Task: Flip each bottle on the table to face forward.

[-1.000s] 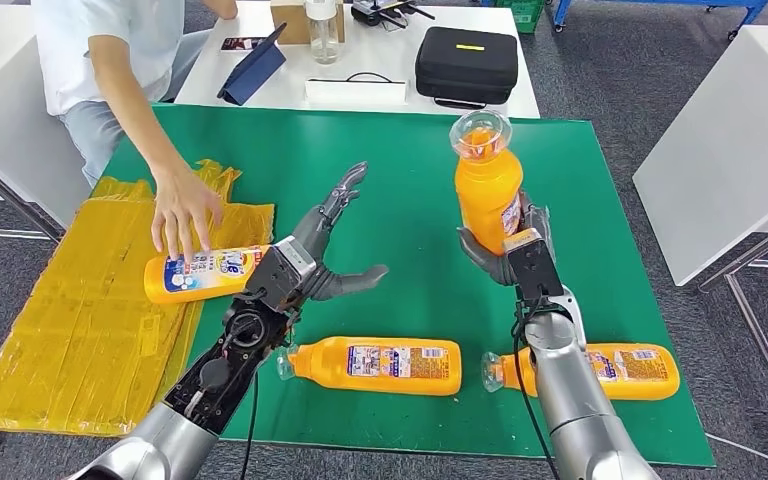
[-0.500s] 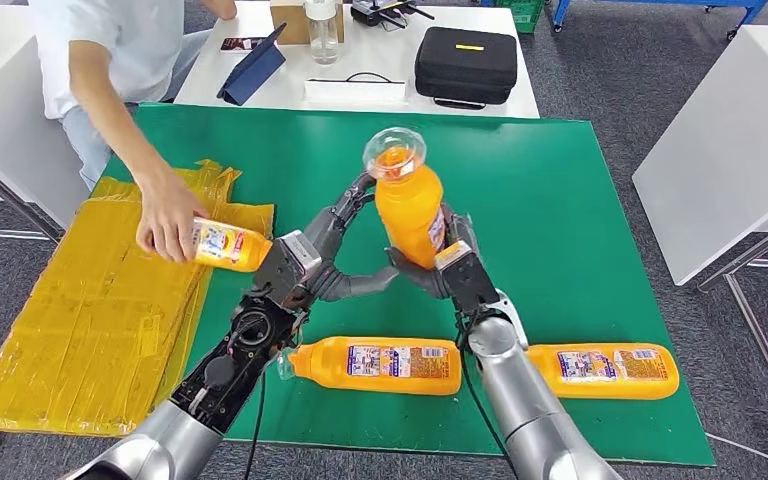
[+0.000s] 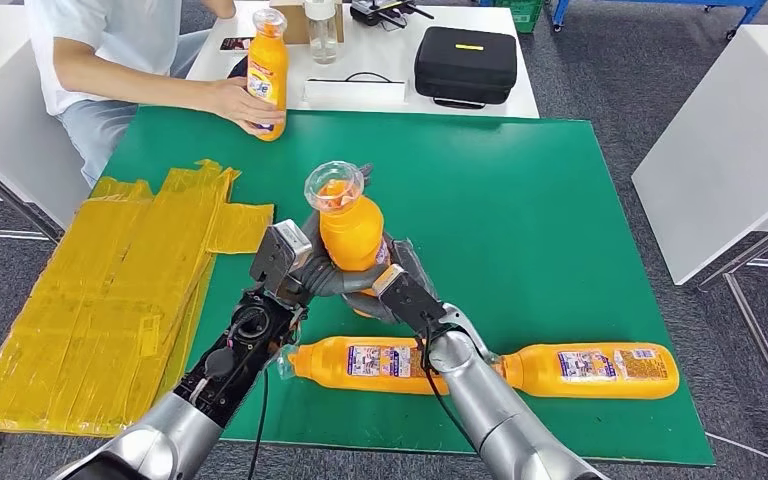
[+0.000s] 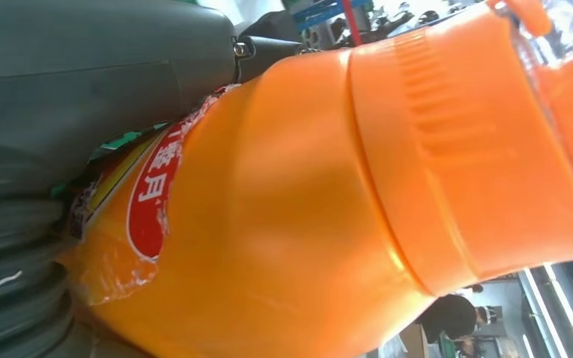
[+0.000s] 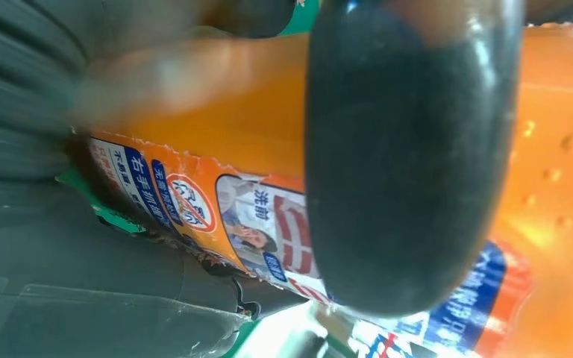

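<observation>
I find an upright orange bottle (image 3: 351, 232) near the centre of the green surface (image 3: 560, 190), touched from both sides: my left hand (image 3: 305, 272) rests open against its lower body from about 8 o'clock, and my right hand (image 3: 392, 287) closes on it from about 5 o'clock. The left wrist view shows the bottle's orange body and ribbed shoulder pressed against that hand's grey cover; the right wrist view shows a dark finger (image 5: 410, 156) lying across the label. Whether the base rests on the surface I cannot tell. Two further bottles lie on their sides along the near edge, one (image 3: 378, 364) at 6 o'clock from the held bottle and one (image 3: 590, 369) at 4 o'clock, both with printed labels facing up. A person's hand (image 3: 235, 100) steadies another upright bottle (image 3: 267, 72) at the far edge, at 11 o'clock. In my judgement the bottle is rigid plastic, filled and moderately heavy, with a smooth wall and a glossy, torn label that may slip under the fingers. I judge the best hold to be around the straight lower body, below the ribbed shoulder, not on the clear cap (image 3: 334, 186).
</observation>
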You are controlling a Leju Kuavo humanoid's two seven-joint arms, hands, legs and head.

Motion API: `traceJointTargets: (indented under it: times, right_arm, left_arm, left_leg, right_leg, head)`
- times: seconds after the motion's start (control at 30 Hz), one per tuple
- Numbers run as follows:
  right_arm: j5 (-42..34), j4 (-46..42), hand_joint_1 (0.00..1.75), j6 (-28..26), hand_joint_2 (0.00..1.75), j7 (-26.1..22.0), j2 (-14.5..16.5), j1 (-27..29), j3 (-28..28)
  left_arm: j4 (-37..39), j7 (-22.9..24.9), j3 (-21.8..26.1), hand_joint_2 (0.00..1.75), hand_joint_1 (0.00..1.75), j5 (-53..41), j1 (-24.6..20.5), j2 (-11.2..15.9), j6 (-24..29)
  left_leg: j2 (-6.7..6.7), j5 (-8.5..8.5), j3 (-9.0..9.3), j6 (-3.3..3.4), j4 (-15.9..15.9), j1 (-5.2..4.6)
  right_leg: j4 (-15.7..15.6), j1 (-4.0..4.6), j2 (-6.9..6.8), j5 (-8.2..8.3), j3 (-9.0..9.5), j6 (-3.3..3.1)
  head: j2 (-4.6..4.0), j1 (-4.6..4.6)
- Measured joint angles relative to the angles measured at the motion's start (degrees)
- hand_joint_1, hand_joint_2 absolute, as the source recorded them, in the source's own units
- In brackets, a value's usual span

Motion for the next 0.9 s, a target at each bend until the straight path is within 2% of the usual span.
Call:
traceJointTargets:
  times: [0.27, 0.3, 0.4, 0.43, 0.9]
  right_arm:
    - [-1.4, 3.7, 1.75, 1.44, 1.75, 0.11, 0.02, -1.22, 1.02]
    - [-1.43, 4.0, 1.75, 1.46, 1.75, 0.11, 0.02, -1.31, 1.08]
    - [-1.5, 4.83, 1.75, 1.34, 1.75, 0.13, 0.02, -1.51, 1.23]
    - [-1.58, 5.1, 1.75, 1.24, 1.75, 0.12, 0.02, -1.58, 1.33]
    - [-2.31, 6.6, 1.75, -1.1, 1.75, -0.8, 0.0, -1.73, 2.15]
  left_arm:
    - [2.36, -0.29, 0.5, 1.75, 0.0, 1.31, -0.07, 0.0, -0.97]
    - [2.52, -0.32, 0.52, 1.75, 0.17, 1.46, -0.08, 0.0, -1.06]
    - [2.96, -0.77, 0.62, 1.75, 1.46, 2.43, -0.1, -0.01, -1.54]
    - [3.08, -0.99, 0.66, 1.75, 1.73, 2.88, -0.11, -0.03, -1.67]
    - [4.1, -1.58, 0.73, 1.75, 1.75, 4.61, -0.38, -0.62, -1.54]
  left_leg:
    - [0.0, 0.0, 0.0, 0.0, 0.0, 0.0]
    - [0.0, 0.0, 0.0, 0.0, 0.0, 0.0]
    - [0.0, 0.0, 0.0, 0.0, 0.0, 0.0]
    - [0.01, 0.0, 0.0, 0.0, 0.0, 0.0]
    - [0.01, 0.0, 0.0, 0.0, 0.0, 0.0]
  right_leg:
    - [0.0, 0.0, 0.0, 0.01, 0.0, 0.01]
    - [0.0, 0.0, 0.0, 0.01, 0.0, 0.0]
    - [0.0, 0.0, 0.0, 0.0, -0.01, 0.0]
    - [0.0, 0.0, 0.0, 0.0, -0.02, 0.0]
    - [0.0, 0.0, 0.01, 0.01, -0.02, 0.0]
  head:
    - [0.0, 0.0]
    - [0.0, 0.0]
    - [0.0, 0.01]
    - [0.0, 0.0]
    - [0.0, 0.0]
